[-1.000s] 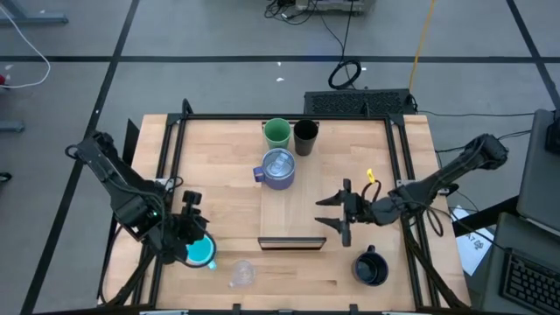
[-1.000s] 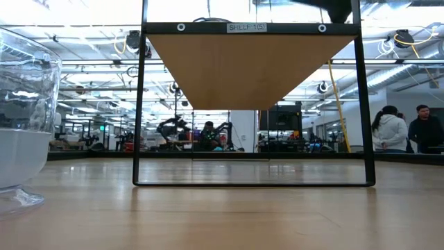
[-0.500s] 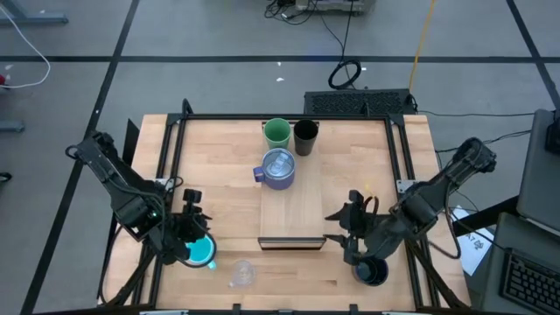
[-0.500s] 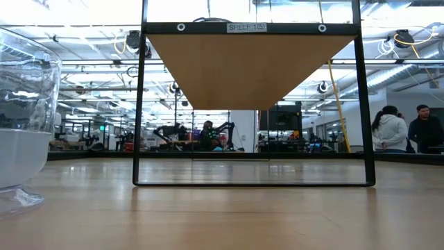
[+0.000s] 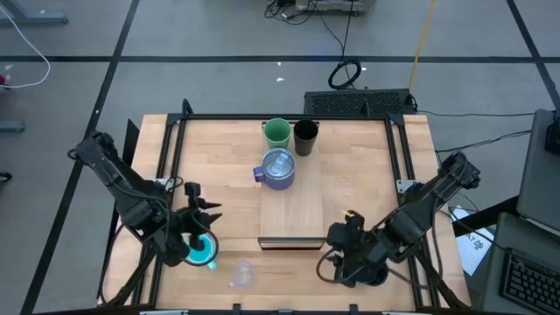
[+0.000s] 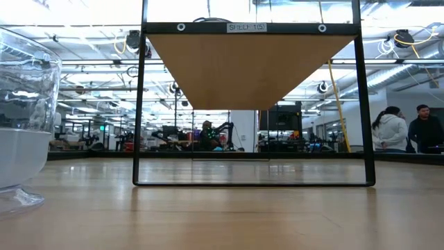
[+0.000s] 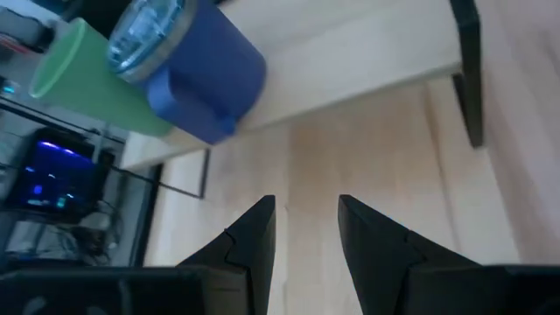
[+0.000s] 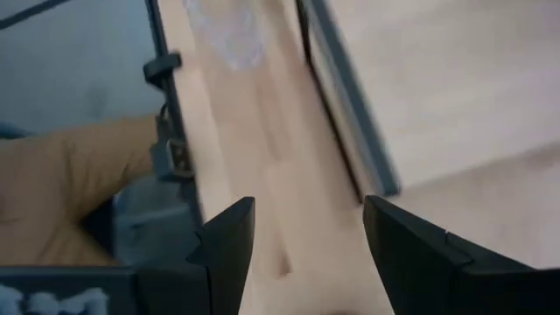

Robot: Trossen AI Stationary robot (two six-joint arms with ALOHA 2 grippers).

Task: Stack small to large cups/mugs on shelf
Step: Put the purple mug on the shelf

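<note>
three cups [image 5: 278,166] stand on the shelf [image 5: 293,214]; cyan mug [image 5: 202,252] under the left gripper's [image 5: 206,220] wrist, its jaws apart, empty; right gripper [image 5: 339,254], jaws apart, over the black mug [image 5: 374,277].

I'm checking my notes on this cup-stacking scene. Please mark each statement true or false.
1. The green cup stands beside the slim black tumbler. True.
2. The lavender-grey mug lies on its side. False: it stands upright on the shelf.
3. The right gripper is open. True.
4. The small clear glass sits on the shelf. False: it is on the tabletop, near the cyan handled mug.
</note>
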